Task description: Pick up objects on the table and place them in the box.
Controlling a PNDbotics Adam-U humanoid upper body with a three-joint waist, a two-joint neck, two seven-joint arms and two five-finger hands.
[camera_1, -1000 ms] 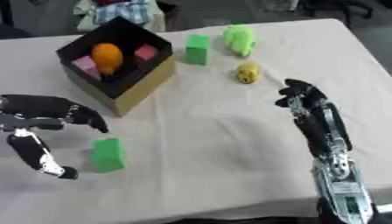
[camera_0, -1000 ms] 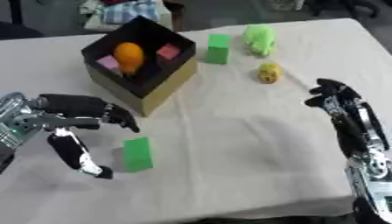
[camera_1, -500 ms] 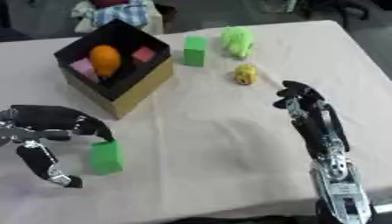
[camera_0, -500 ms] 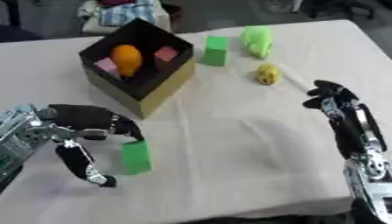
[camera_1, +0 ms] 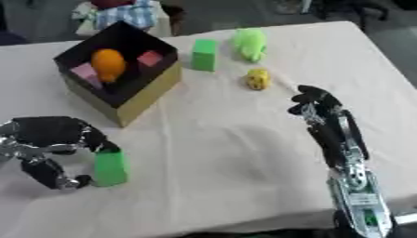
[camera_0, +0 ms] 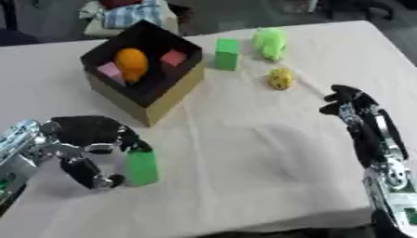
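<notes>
**A:** Where do we stand with the nearest piece?

**B:** The green block (camera_0: 143, 167) stands upright on the counter (camera_0: 244, 153), long axis vertical, right in the crook of our left robot hand (camera_0: 85, 139); the fingers (camera_0: 122, 137) curl over its top from the left and the thumb (camera_0: 91, 175) hooks in low on the same side; we judge the hand is closing round the block, though we cannot tell whether every finger is touching it.

**A:** And the box?

**B:** The box (camera_0: 167, 93) sits straight behind the block, near it; it already holds an orange ball (camera_0: 130, 62) and two pink cubes (camera_0: 172, 58); so the lift, as we read it, goes forward over the near wall.

**A:** The other arm?

**B:** Our right robot hand (camera_1: 313, 104) hangs over the right side of the counter, fingers curled and holding nothing; it is nearer the small yellow thing (camera_0: 280, 78), the second green block (camera_0: 226, 54) and the light green toy (camera_0: 270, 42), all well apart from the left hand.

**A:** What can't we make out?

**B:** The block's left face is hidden behind the fingers; the yellow thing's shape is unclear; the light green toy we cannot identify.
</notes>
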